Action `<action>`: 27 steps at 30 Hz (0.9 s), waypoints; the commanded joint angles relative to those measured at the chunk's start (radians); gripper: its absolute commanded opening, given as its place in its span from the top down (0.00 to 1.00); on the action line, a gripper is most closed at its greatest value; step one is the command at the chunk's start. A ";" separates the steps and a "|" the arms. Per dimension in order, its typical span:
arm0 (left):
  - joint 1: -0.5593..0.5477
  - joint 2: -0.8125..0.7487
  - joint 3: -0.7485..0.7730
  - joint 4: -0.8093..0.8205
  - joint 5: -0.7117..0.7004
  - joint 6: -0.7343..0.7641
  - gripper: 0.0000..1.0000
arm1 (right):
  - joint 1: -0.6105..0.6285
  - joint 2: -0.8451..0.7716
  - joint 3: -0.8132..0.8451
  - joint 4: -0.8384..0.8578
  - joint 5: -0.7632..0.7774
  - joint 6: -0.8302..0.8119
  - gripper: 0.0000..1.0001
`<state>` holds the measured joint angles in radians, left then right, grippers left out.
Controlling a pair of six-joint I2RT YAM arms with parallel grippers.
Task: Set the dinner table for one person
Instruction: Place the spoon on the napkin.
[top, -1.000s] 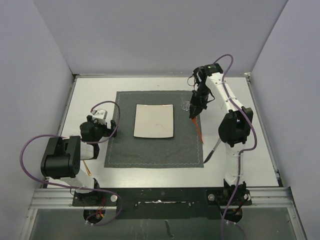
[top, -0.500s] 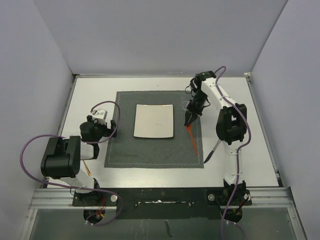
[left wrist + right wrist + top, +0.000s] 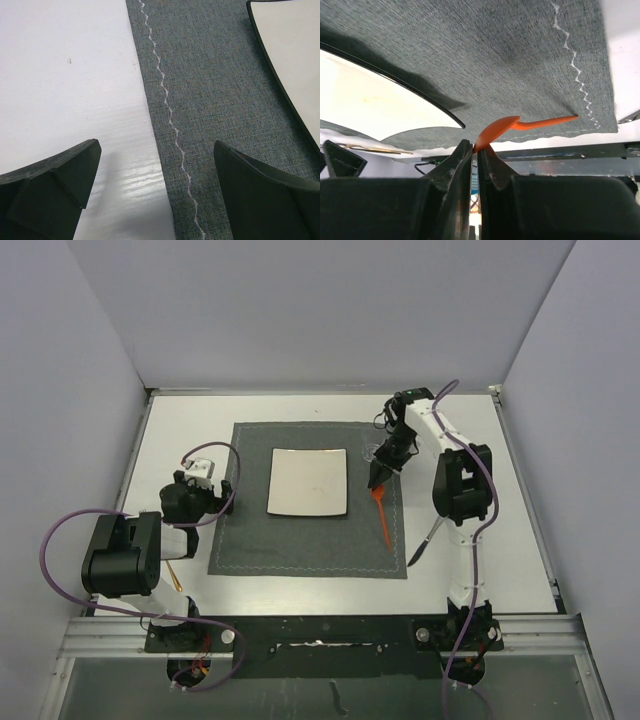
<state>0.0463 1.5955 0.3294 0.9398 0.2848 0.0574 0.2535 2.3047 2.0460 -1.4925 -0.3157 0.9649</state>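
White dinner table [image 3: 180,420], grey placemat [image 3: 300,540] spread on it. My right gripper [image 3: 476,147] clamps the orange spoon [image 3: 384,515] just right of the plate [image 3: 308,482], handle running nearward beside its edge. My left gripper [image 3: 156,150] hangs spread and unladen, well apart at the mat's left edge.

The bench [image 3: 180,430] is shown in plain white. The placemat [image 3: 300,540] is a flecked dark grey weave, edged with white zigzag stitching. The plate [image 3: 308,482] is glossy white with a thin black rim. One utensil [image 3: 384,518] is bright orange. The arms [image 3: 460,495] are finished in black and white, and their cables [image 3: 42,558] are purple.
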 commanded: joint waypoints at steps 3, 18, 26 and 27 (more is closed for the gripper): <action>0.002 0.009 -0.001 0.079 0.009 -0.004 0.02 | -0.024 0.047 0.099 0.050 0.037 0.066 1.00; 0.002 0.008 -0.001 0.078 0.009 -0.004 0.02 | -0.052 0.167 0.170 0.090 0.089 0.100 1.00; 0.003 0.009 -0.001 0.079 0.009 -0.004 0.02 | -0.044 0.191 0.253 0.061 0.171 0.085 1.00; 0.003 0.009 -0.001 0.079 0.008 -0.004 0.02 | -0.040 0.188 0.251 0.061 0.183 0.080 1.00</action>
<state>0.0467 1.5955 0.3294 0.9398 0.2848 0.0574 0.2028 2.4989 2.2707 -1.4288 -0.2020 1.0405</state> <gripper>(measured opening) 0.979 0.063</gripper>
